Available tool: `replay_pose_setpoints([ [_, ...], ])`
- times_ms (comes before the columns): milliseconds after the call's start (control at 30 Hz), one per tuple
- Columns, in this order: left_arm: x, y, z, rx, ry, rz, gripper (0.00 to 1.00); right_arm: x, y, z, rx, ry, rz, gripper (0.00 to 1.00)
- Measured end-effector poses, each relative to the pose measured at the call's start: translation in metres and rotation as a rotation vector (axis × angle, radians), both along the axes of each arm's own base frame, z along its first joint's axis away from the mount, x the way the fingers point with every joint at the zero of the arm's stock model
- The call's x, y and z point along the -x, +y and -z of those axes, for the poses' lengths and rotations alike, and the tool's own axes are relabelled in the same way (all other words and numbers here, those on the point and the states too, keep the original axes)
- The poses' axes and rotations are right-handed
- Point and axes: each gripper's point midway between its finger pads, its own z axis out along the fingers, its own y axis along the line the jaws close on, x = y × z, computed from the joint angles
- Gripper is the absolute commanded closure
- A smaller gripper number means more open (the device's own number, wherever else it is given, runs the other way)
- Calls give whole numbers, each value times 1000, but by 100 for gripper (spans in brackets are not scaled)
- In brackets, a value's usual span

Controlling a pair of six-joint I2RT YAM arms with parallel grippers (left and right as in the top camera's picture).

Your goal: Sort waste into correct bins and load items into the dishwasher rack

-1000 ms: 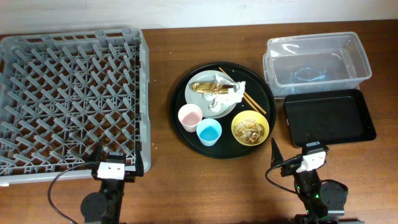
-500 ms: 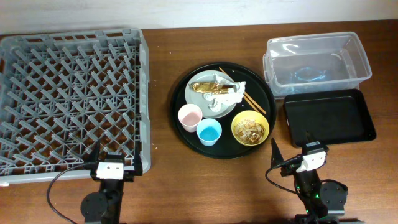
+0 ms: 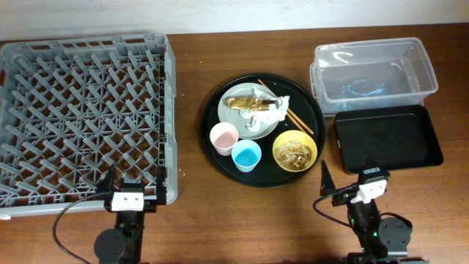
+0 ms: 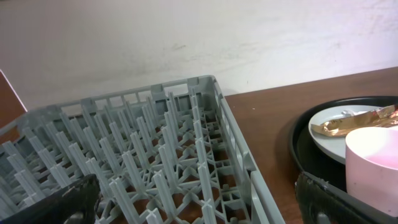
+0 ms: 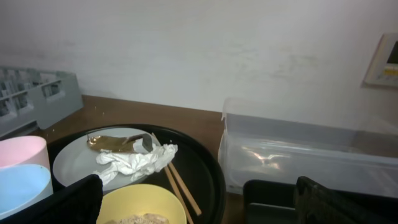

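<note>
The grey dishwasher rack (image 3: pixel 80 117) fills the left. A round black tray (image 3: pixel 311 117) holds a grey plate (image 3: pixel 233 114) with a gold foil wrapper (image 3: pixel 245 101) and a white napkin (image 3: pixel 272 110). It also holds chopsticks (image 3: pixel 289 114), a pink cup (image 3: pixel 224 137), a blue cup (image 3: pixel 246 155) and a yellow bowl (image 3: pixel 294 150) of food scraps. The clear tub (image 3: pixel 374 73) and flat black tray (image 3: pixel 387 138) sit at the right. My left gripper (image 3: pixel 132 183) is open at the rack's front right corner (image 4: pixel 155 162). My right gripper (image 3: pixel 352 187) is open below the bowl (image 5: pixel 143 202).
The white wall runs behind the table's far edge. Bare wooden table lies between the rack and the round tray, and along the front around both arm bases. Cables trail from each wrist near the front edge.
My left gripper's fingers have stayed wide open. Both grippers have risen slightly. The objects have not moved.
</note>
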Motion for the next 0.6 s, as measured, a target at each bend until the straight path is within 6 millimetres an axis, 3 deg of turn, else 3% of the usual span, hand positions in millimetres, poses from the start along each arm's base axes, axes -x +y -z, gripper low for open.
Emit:
replay_pose_setpoints([
  [200, 0, -4, -17, -2, -66, 25, 0, 0, 1, -3, 0, -10, -5, 2],
  [300, 2, -7, -24, 2, -60, 39, 0, 3, 4, -15, 2, -28, -23, 1],
  [367, 4, -10, -46, 3, -53, 60, 0, 9, 6, -40, 5, -67, -35, 2],
  [600, -14, -26, -103, 18, 67, 153, 0, 21, 11, -81, -3, 30, -58, 1],
])
